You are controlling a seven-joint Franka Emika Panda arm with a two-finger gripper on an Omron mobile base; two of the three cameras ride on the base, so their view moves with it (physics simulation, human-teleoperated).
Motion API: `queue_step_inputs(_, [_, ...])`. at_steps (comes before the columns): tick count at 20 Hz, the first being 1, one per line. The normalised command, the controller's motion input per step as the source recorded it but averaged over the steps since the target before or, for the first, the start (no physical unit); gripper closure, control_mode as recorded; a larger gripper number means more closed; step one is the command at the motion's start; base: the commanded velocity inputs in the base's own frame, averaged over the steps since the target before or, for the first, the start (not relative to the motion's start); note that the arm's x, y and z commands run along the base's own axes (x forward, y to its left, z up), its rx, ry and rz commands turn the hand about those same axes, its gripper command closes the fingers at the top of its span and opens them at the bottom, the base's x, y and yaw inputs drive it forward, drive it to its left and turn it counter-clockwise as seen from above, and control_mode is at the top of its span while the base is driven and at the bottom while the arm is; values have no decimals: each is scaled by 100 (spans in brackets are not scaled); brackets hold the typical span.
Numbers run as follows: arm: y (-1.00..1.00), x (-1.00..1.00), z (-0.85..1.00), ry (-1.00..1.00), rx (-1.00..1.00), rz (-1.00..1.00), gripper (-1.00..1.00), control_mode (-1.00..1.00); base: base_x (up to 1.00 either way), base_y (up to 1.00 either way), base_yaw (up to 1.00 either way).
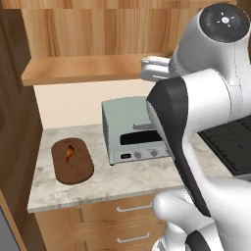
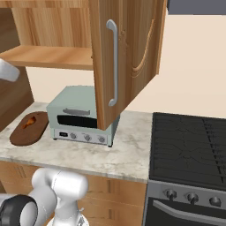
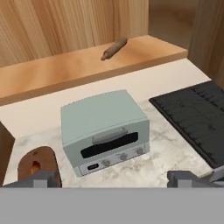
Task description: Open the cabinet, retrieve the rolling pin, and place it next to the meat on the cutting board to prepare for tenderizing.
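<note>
The cabinet (image 2: 132,53) stands with its right door swung open, the silver bar handle (image 2: 114,62) facing me. The rolling pin (image 3: 114,48) lies on the cabinet's bottom shelf (image 3: 65,72), near its back right, above the toaster oven. On the counter at the left lies the dark oval cutting board (image 1: 72,164) with the orange-brown meat (image 1: 68,153) on its far half; both also show in the hand view as board (image 3: 43,157) and meat (image 3: 35,166). My gripper (image 3: 113,179) is open wide and empty, held out in front of the shelf and well short of the pin.
A pale green toaster oven (image 1: 128,128) sits on the marble counter (image 1: 122,181) right of the board, under the shelf. A black stove top (image 2: 190,145) lies to the right. Drawers (image 1: 127,208) run below the counter. A dark wood side panel (image 1: 14,122) walls the left.
</note>
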Motion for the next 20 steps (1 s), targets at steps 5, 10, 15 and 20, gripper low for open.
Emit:
queue_step_inputs(5, [-48, 0, 0, -2, -4, -7, -100, -100, 0, 0, 0])
queue_step_inputs(10, [-52, 12, 0, 0, 0, -6, -100, -100, 0, 0, 0])
queue_step_inputs(15, [-49, 29, 0, 0, 0, -5, -100, -100, 0, 0, 0])
queue_step_inputs(20, [-33, 52, 0, 0, 0, -5, -100, -100, 0, 0, 0])
